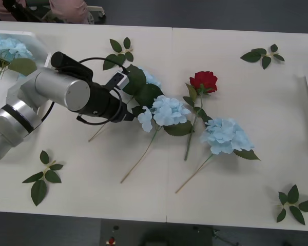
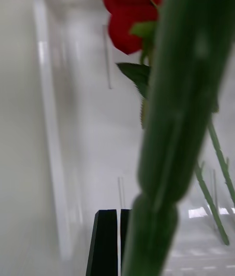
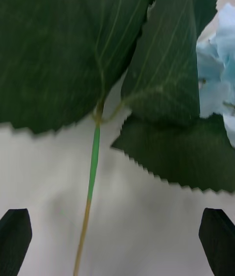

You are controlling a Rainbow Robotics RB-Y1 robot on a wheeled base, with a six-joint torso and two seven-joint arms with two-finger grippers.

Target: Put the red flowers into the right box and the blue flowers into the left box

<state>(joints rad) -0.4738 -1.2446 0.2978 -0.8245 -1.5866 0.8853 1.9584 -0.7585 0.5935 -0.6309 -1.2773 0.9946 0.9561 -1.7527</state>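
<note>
Left gripper (image 3: 117,237) gapes wide over a blue flower's stem (image 3: 93,168).

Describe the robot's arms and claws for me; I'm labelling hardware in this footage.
The left arm is built of rounded silver-grey segments ending in a black wrist section, with a thin black cable looping beside it. The left claw has flat black fingers with angled tips. The right claw's fingers are also black, flat slabs.

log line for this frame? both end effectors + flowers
left end effector: open over blue flower stem | right end effector: shut on red flower | table: red flower
</note>
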